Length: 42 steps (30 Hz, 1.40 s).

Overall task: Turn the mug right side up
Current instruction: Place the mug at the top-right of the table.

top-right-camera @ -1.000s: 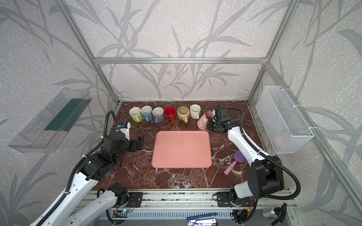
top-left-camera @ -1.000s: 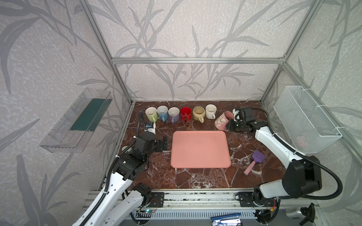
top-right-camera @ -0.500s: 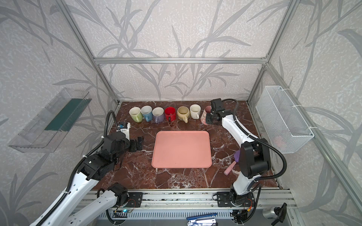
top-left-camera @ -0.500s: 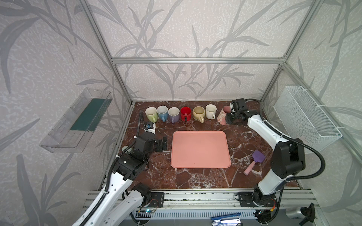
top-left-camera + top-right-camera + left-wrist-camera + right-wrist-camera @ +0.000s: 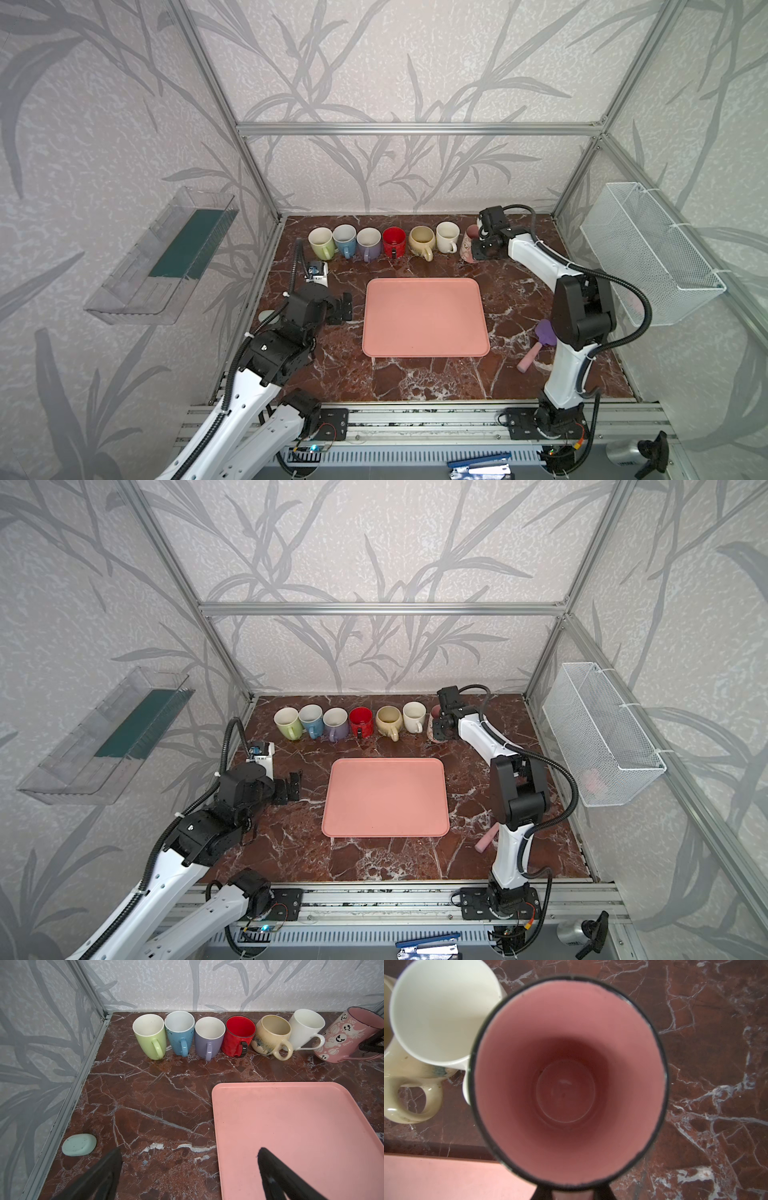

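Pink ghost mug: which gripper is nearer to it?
Right. The right gripper is shut on the handle of the pink ghost mug; the left gripper hangs open beside the pink tray, well apart from it.

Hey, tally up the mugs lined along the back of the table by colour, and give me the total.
green mug: 1
blue mug: 1
lavender mug: 1
red mug: 1
cream mug: 1
white mug: 1
pink mug: 1
Total: 7 mugs
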{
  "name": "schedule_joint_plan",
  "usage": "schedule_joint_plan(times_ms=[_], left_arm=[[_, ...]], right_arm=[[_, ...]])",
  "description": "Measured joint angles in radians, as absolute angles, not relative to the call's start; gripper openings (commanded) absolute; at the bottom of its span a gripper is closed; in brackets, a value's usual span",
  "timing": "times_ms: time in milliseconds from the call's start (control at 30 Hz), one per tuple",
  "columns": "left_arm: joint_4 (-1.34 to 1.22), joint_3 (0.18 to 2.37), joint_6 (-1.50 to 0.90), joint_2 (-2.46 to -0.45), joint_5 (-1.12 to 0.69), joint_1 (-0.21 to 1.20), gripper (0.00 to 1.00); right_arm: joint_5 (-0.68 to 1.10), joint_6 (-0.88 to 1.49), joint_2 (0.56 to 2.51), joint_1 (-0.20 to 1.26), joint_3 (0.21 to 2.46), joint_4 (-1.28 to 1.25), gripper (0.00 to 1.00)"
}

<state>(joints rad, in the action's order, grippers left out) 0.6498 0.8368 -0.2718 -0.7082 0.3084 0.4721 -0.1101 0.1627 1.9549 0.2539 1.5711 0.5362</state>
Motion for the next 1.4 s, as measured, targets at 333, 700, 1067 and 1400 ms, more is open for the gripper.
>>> schedule_joint_plan(times_ms=[333,700,1067,1400], left_arm=[[0.650,0.835,-0.261,-0.712,0.322,0.472,0.99],[0.649,0.835,-0.260,-0.735,0.322,0.471,0.99],[0.650,0.835,-0.260,-0.743,0.322,0.470,0.99],[0.650,0.834,-0.260,-0.741,0.322,0.470,0.99]], right_arm=[[-0.130,0.141,2.049,0.251,1.673,0.514,0.00],[-0.130,0.137,2.111,0.236,1.737,0.510,0.00],[-0.126,0.138,2.122,0.233,1.738,0.513,0.08],[-0.115,0.146,2.120,0.233,1.720,0.480,0.32]])
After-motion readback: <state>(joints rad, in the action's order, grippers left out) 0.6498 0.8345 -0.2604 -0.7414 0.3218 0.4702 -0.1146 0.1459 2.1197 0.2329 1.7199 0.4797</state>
